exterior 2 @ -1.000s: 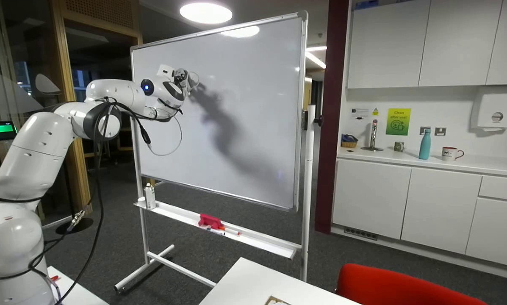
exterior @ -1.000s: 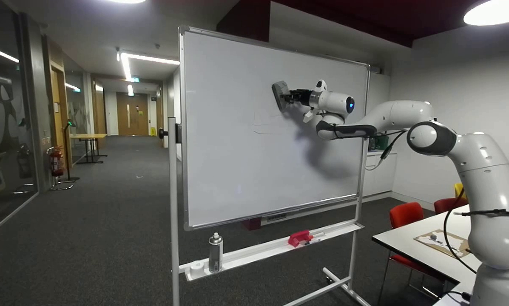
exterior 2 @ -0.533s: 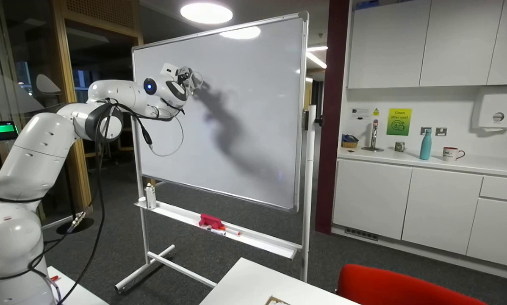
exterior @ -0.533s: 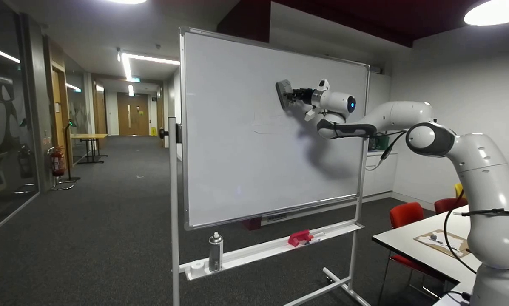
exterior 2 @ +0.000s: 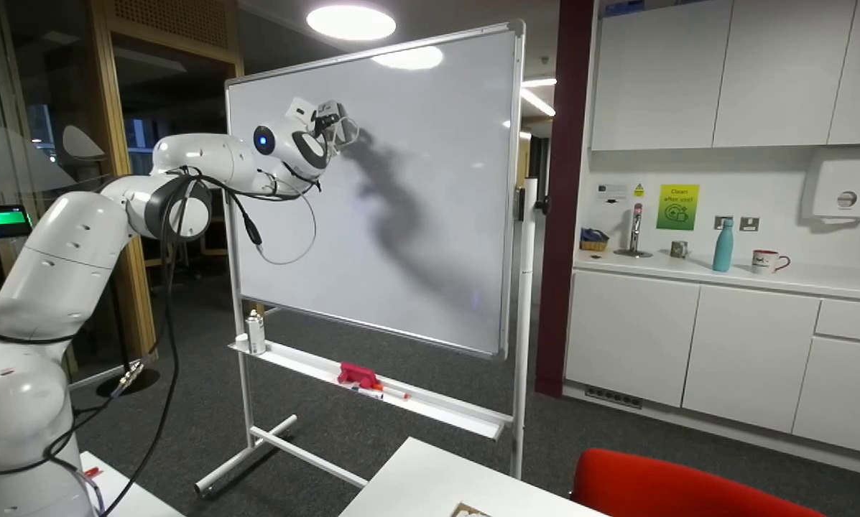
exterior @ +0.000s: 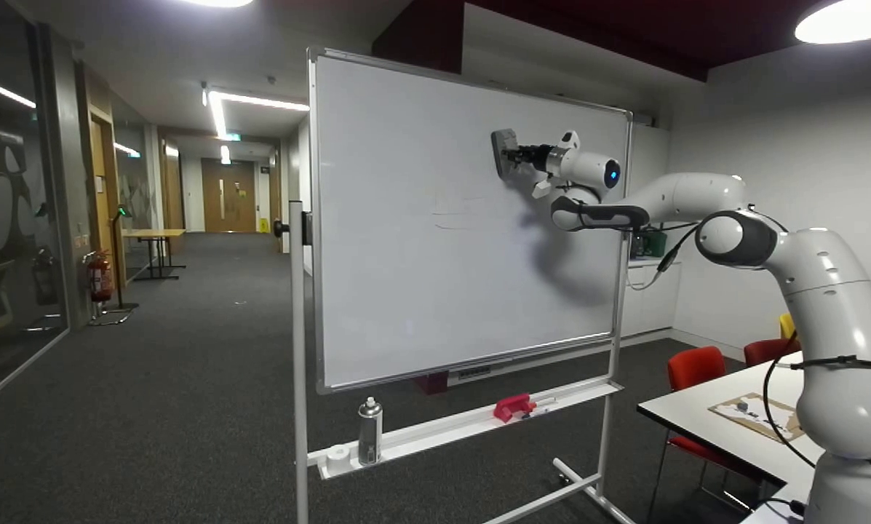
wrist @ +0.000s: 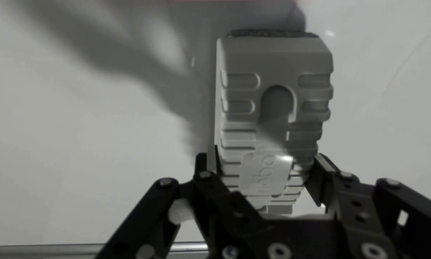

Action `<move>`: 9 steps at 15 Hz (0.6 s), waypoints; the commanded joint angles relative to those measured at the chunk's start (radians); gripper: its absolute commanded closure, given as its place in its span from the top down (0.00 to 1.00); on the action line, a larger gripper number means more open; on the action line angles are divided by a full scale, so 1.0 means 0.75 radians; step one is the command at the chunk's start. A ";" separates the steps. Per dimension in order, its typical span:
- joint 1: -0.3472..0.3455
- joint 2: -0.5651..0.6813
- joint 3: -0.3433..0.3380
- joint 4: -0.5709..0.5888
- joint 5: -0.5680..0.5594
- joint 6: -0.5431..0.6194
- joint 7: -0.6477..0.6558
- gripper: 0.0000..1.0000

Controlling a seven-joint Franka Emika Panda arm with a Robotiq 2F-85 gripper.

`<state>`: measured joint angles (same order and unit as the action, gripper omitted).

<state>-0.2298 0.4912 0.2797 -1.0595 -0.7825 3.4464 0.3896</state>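
In both exterior views the eraser [exterior: 506,149] is sitting higher and further to the right than in the earlier frame. The arm [exterior: 741,236] is rising with it and the dark shadow [exterior 2: 401,222] is shifting along the whiteboard [exterior: 406,291], while the things on the tray [exterior: 442,439] are staying put.

The gripper [wrist: 267,162] is clamping the eraser across its width, one finger pressing on each long side near the lower end in the wrist view. The eraser is resting against the upper part of the whiteboard, its grey ribbed back facing the wrist camera and a strip of dark felt showing along its top edge. Whether the felt is touching evenly, the pictures are not showing.

Judging by the surface, the wiping is looking well along but unfinished. Most of the whiteboard is showing plain white. A few faint lines [exterior: 450,228] are remaining near its middle, lying below and to the left of the eraser in an exterior view, and the eraser is not covering them; they seem to be what is left. In the wrist view a thin curved streak [wrist: 413,54] is running to the right of the eraser, possibly ink. A spray can [exterior: 370,433] and a red holder [exterior: 511,408] are resting on the tray, well apart from the gripper.
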 commanded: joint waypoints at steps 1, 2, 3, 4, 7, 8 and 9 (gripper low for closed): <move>-0.036 0.067 -0.051 0.143 0.103 -0.093 0.001 0.34; -0.034 0.073 -0.071 0.158 0.131 -0.092 -0.005 0.34; -0.031 0.076 -0.086 0.169 0.154 -0.091 -0.010 0.34; -0.023 0.084 -0.103 0.185 0.172 -0.090 -0.017 0.34; 0.010 0.116 -0.123 0.226 0.171 -0.079 -0.043 0.34; 0.019 0.122 -0.115 0.227 0.154 -0.075 -0.049 0.34; 0.030 0.128 -0.101 0.224 0.134 -0.072 -0.057 0.34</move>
<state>-0.2375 0.5267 0.2079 -0.9660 -0.6738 3.4461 0.3844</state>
